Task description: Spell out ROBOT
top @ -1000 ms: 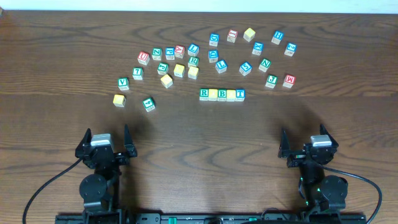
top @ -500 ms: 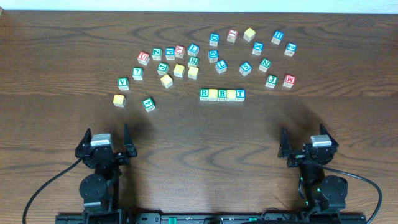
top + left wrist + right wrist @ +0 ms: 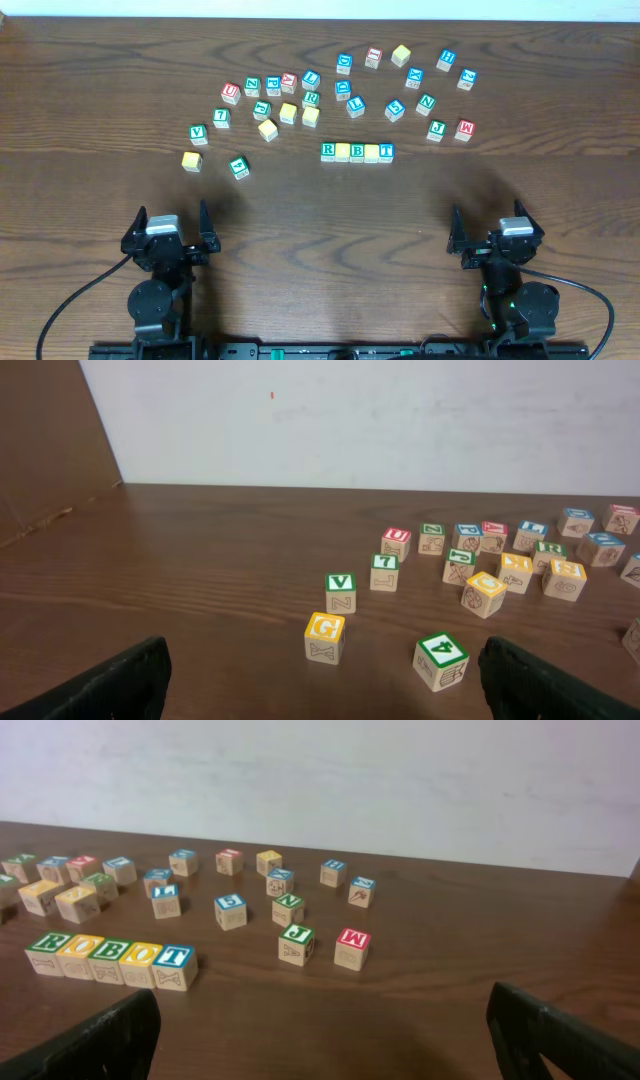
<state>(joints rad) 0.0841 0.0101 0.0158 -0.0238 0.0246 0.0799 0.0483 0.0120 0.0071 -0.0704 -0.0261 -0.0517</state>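
Five letter blocks stand side by side in a row (image 3: 357,152) at the table's middle, reading R, O, B, O, T in the right wrist view (image 3: 110,960). My left gripper (image 3: 168,232) is open and empty near the front left edge, well back from the blocks. My right gripper (image 3: 498,235) is open and empty near the front right edge. In the left wrist view the open fingers (image 3: 320,685) frame a yellow G block (image 3: 325,637) and a green 4 block (image 3: 441,660). The right wrist fingers (image 3: 320,1035) frame bare table.
Several loose letter blocks lie scattered behind the row, from a green V block (image 3: 197,133) at the left to a red M block (image 3: 464,129) at the right. A white wall rises behind the table's far edge.
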